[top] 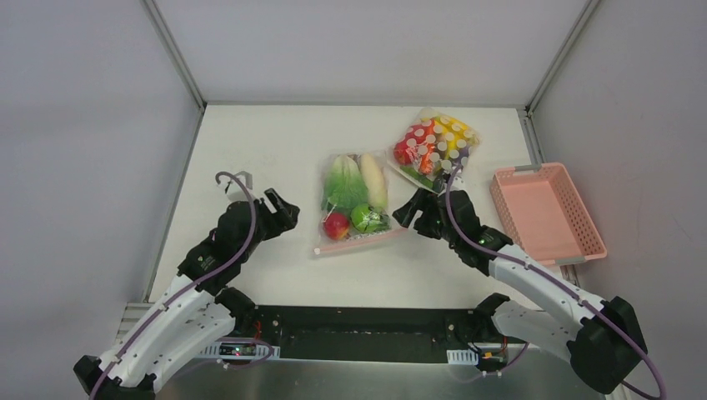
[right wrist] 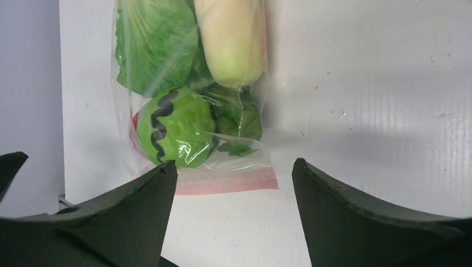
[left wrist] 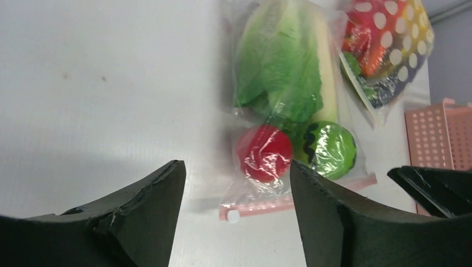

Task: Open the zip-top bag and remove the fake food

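Overhead, the zip-top bag point(top: 354, 204) lies flat mid-table between the left gripper point(top: 282, 208) and the right gripper point(top: 409, 210), both empty with jaws apart. From the left wrist, thin film drapes slackly over the fake food point(left wrist: 278, 83) — likely light, slippery and floppy. From the right wrist, the pink zip strip point(right wrist: 234, 183) sits just ahead of the spread fingers — probably the firmest place to pinch.
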`<state>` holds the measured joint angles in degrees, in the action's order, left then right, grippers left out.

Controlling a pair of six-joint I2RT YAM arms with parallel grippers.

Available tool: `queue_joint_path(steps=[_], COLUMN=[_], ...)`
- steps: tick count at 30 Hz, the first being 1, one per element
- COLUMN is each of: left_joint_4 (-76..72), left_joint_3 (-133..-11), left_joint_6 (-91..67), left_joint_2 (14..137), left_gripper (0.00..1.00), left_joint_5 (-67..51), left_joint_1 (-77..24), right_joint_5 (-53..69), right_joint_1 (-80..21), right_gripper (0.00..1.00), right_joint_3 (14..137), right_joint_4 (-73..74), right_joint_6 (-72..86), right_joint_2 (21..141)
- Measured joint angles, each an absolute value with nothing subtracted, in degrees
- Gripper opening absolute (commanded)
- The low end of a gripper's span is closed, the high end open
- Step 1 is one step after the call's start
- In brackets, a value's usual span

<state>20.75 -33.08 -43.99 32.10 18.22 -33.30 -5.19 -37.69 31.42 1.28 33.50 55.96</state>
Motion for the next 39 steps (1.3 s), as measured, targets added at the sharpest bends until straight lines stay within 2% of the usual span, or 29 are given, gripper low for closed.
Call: queue_joint_path(steps=[1, 2, 7, 12, 21, 29, 39], left_joint_4=[20.80, 20.78, 22.39, 26.52, 31.24, 34.57, 35.40], left_joint_3=[-34.52, -36.32, -42.85, -49.80, -59.37, -69.63, -73.01], left_joint_6=[-42.28, -40.10, -31.00, -21.61, -9.37, -0.49, 5.21], left_joint_2=[33.34, 35.22, 45.45, 56.36, 68.47, 83.90, 94.78], left_gripper=[0.95, 0.98, 0.99, 0.98, 0.97, 0.93, 0.85], left_joint_5=[16.82, 14.81, 5.78, 5.10, 14.63, 27.33, 37.17], left_joint_1=[-33.30, -33.30, -34.63, -43.55, -56.90, -67.55, -71.33], right_joint_5=[-5.19, -5.19, -5.19, -6.39, -13.41, -20.27, -25.19], right_joint_1=[-37.69, -37.69, -37.69, -37.67, -37.58, -37.36, -37.32], right_gripper=[0.82, 0.83, 0.90, 0.95, 0.99, 1.00, 1.00], right_joint_3=[32.62, 33.52, 37.98, 38.59, 38.52, 36.69, 36.62], right_joint_4=[2.74, 3.92, 9.39, 13.65, 18.46, 20.73, 23.07], right_joint_6=[32.56, 31.88, 28.29, 26.72, 27.03, 28.27, 28.49], right_joint_2=[55.96, 55.96, 56.58, 56.58, 49.19, 40.64, 34.52])
